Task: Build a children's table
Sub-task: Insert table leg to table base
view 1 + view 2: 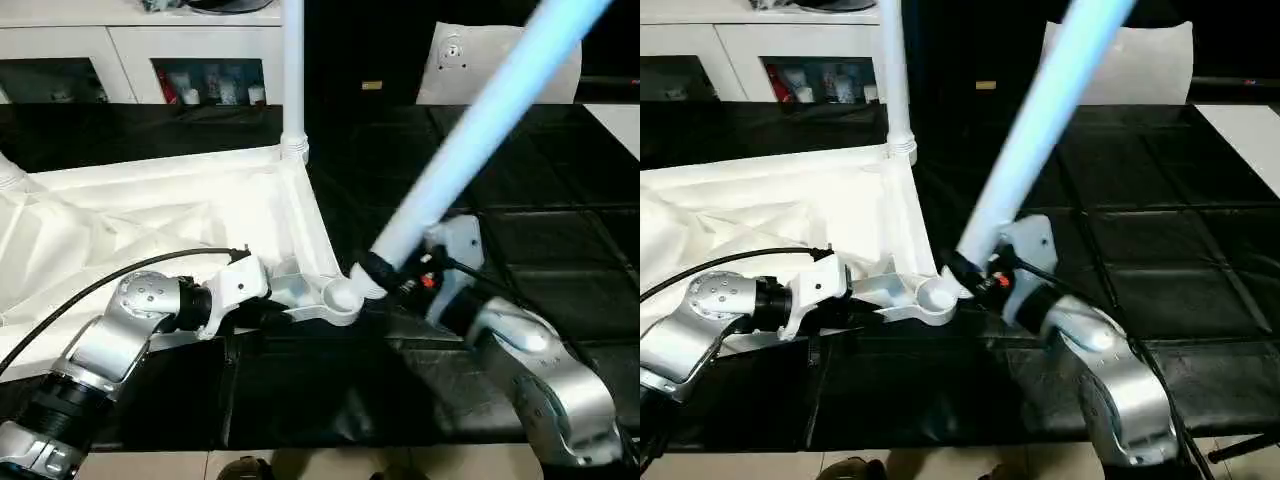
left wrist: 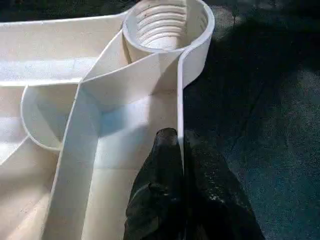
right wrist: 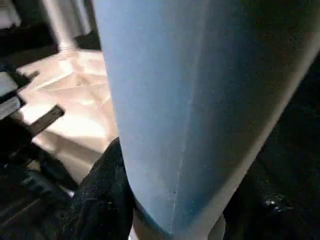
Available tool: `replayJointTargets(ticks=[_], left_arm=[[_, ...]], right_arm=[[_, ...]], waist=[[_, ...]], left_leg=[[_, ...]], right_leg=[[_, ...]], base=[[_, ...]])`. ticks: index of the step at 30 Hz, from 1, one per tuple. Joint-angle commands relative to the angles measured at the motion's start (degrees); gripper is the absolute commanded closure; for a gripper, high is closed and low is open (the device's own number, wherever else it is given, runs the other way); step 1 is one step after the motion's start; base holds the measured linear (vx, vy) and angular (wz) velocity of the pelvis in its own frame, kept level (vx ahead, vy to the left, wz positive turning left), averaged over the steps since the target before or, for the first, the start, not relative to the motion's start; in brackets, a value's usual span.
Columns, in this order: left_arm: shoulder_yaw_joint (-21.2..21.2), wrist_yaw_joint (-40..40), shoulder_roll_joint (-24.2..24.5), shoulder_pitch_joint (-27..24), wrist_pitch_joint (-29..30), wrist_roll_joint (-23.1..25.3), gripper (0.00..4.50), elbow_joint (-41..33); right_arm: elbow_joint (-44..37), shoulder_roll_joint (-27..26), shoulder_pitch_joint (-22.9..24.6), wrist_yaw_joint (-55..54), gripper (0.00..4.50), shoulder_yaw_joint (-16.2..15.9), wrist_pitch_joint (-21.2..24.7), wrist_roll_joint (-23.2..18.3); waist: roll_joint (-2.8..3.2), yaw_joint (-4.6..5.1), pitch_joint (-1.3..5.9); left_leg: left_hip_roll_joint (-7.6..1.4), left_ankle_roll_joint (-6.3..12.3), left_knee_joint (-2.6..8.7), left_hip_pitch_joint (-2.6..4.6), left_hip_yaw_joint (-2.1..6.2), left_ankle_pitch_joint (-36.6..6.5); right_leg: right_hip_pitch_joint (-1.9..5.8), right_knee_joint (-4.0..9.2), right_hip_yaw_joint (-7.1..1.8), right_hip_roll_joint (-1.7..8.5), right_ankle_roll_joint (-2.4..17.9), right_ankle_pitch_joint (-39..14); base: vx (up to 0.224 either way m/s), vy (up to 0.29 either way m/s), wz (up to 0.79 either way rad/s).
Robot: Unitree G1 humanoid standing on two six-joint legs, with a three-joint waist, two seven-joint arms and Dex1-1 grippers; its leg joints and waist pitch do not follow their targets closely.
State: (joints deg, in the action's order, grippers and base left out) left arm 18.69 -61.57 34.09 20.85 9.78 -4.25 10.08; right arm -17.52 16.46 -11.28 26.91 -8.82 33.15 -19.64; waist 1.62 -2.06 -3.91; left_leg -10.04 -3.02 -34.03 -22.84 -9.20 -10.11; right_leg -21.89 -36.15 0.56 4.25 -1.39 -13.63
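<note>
The tabletop lies upside down on the black surface, ribbed underside facing up. One leg stands upright in the far corner socket. The near corner socket is empty, and its internal thread ridges are visible in the left wrist view.

The left claw is pressed together on the tabletop's edge wall close to the near corner socket, one black finger on each side of the thin wall.

The right claw pinches a second leg close to its lower end. This leg is tilted, rising away to the right, and its lower end is in the air close to the near corner socket. The end has not entered the socket.

A white cabinet with glass doors stands behind the surface.
</note>
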Motion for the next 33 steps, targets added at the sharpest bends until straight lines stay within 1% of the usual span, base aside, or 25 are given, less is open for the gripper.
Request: replayJointTargets(ticks=[1,2,3,4,5,7,9,10,11,14,15,20,22,23,24,27,33], left_arm=[[0.0,1.8,-0.4,0.4,-0.81,1.07,4.5,1.81],[0.03,1.81,-0.46,0.46,-0.99,1.07,4.5,1.94],[0.0,1.91,-0.61,0.57,-1.3,1.1,4.5,2.14],[-0.09,2.14,-0.78,0.65,-1.67,1.3,4.5,2.35],[-0.17,2.17,-0.9,0.72,-1.92,1.49,4.5,2.51],[-0.26,1.98,-0.93,0.73,-2.33,1.59,4.5,2.58],[-0.43,1.43,-0.95,0.65,-2.36,1.39,4.5,2.39],[-0.47,1.28,-0.99,0.68,-2.4,1.32,4.5,2.33],[-0.5,1.24,-1.07,0.7,-2.37,1.26,4.5,2.29],[-0.54,0.88,-1.08,0.54,-2.39,0.96,4.5,1.93],[-0.43,0.27,-1.0,0.46,-2.37,0.85,4.5,1.69],[-0.3,-0.05,-1.01,0.57,-2.6,0.97,4.5,1.87],[-0.06,-0.27,-1.07,0.91,-3.11,1.22,4.5,2.21],[-0.06,-0.27,-1.07,0.91,-3.11,1.22,4.5,2.21],[-0.03,-0.27,-1.09,1.09,-3.27,1.33,4.5,2.4],[0.04,-0.41,-1.05,1.43,-3.53,1.53,4.5,2.66],[0.18,-1.53,-0.83,1.6,-3.52,1.32,4.5,2.26]], right_arm=[[2.9,0.91,-2.36,1.8,2.59,-1.66,1.28,1.26],[3.78,1.17,-3.06,2.33,2.59,-2.16,1.27,1.63],[4.77,1.57,-3.92,3.09,2.59,-2.81,1.29,2.07],[5.46,1.84,-4.51,3.65,2.59,-3.23,1.47,2.23],[6.21,2.07,-5.13,4.35,2.59,-3.66,1.67,2.25],[7.68,2.62,-6.34,5.05,2.59,-4.6,2.24,2.87],[9.8,3.25,-7.74,6.14,2.59,-5.65,2.11,3.49],[10.48,3.22,-8.06,6.27,2.59,-5.73,1.76,3.64],[11.03,3.12,-8.28,6.3,2.59,-5.7,1.47,3.75],[11.98,2.73,-8.8,6.72,2.59,-5.85,1.17,3.83],[12.94,2.13,-9.36,7.17,2.59,-6.12,1.32,3.78],[13.78,1.86,-9.89,7.73,2.59,-6.94,1.6,4.03],[14.56,1.63,-10.49,8.74,2.59,-8.1,2.46,3.81],[14.56,1.63,-10.49,8.74,2.59,-8.1,2.46,3.81],[14.59,1.54,-10.55,9.01,2.59,-8.36,2.77,3.81],[14.55,1.81,-10.62,9.97,2.59,-8.98,3.34,3.88],[16.78,3.23,-11.3,11.08,2.59,-10.56,4.01,6.04]], waist=[[0.38,-0.2,3.42],[0.43,-0.28,3.4],[0.07,-0.25,3.45],[0.02,-0.35,3.59],[0.06,-0.4,3.71],[0.0,-0.48,3.82],[-0.58,-0.55,3.95],[-0.3,-0.62,3.84],[-0.25,-0.62,3.82],[-0.38,-0.63,3.89],[-0.66,-0.64,3.99],[-0.59,-0.62,4.04],[-0.62,-0.6,4.05],[-0.55,-0.63,4.03],[-0.35,-0.71,4.07],[-0.49,-0.67,4.14],[-0.5,-0.71,4.22]], left_leg=[[-2.1,-1.49,4.43,1.85,0.41,-10.87],[-2.11,-1.58,4.38,1.95,0.35,-11.2],[-2.14,-1.62,4.41,1.86,0.27,-11.36],[-2.19,-1.43,4.29,1.9,0.24,-10.54],[-2.13,-0.97,4.17,1.77,0.25,-9.01],[-2.08,-0.36,4.03,1.68,0.21,-7.56],[-2.11,0.35,3.94,1.69,0.1,-6.67],[-2.11,0.54,3.94,1.67,0.06,-6.99],[-2.16,0.39,3.97,1.71,0.01,-7.63],[-2.2,0.2,3.99,1.76,0.01,-7.88],[-2.17,0.64,3.92,1.66,-0.02,-6.93],[-2.18,0.93,3.86,1.69,-0.04,-6.5],[-2.14,1.1,3.83,1.71,-0.08,-6.36],[-2.18,1.05,3.84,1.75,-0.12,-6.7],[-2.2,0.97,3.81,1.8,-0.09,-6.76],[-2.18,0.78,3.83,1.73,-0.07,-6.52],[-2.15,1.06,3.71,1.71,-0.08,-5.65]], right_leg=[[1.91,3.65,-1.33,2.59,13.64,1.33],[1.76,3.71,-1.38,2.63,13.69,0.88],[1.86,3.8,-1.43,2.71,13.63,0.15],[1.89,3.72,-1.46,2.76,13.63,0.82],[2.03,3.51,-1.44,2.7,13.66,2.55],[2.07,3.37,-1.39,2.7,13.89,4.6],[2.17,3.28,-1.34,2.7,14.05,5.43],[2.01,3.3,-1.35,2.79,14.2,4.51],[1.92,3.4,-1.37,2.8,14.08,3.44],[1.94,3.39,-1.38,2.78,13.94,3.12],[2.04,3.28,-1.39,2.79,13.93,3.89],[1.98,3.22,-1.32,2.71,14.08,4.3],[1.97,3.21,-1.31,2.73,14.24,4.32],[1.92,3.28,-1.35,2.76,14.31,3.8],[1.91,3.24,-1.35,2.78,14.3,3.82],[2.03,3.15,-1.32,2.7,14.22,4.87],[2.09,3.01,-1.29,2.71,14.58,6.12]], base=[[0.0,0.0,0.0],[0.0,0.0,0.0],[0.0,0.0,0.0],[0.0,0.0,0.0],[0.0,0.0,0.0],[0.0,0.0,0.0],[0.0,0.0,0.0],[0.0,0.0,0.0],[0.0,0.0,0.0],[0.0,0.0,0.0],[0.0,0.0,0.0],[0.0,0.0,0.0],[0.0,0.0,0.0],[0.0,0.0,0.0],[0.0,0.0,0.0],[0.0,0.0,0.0],[0.0,0.0,0.0]])
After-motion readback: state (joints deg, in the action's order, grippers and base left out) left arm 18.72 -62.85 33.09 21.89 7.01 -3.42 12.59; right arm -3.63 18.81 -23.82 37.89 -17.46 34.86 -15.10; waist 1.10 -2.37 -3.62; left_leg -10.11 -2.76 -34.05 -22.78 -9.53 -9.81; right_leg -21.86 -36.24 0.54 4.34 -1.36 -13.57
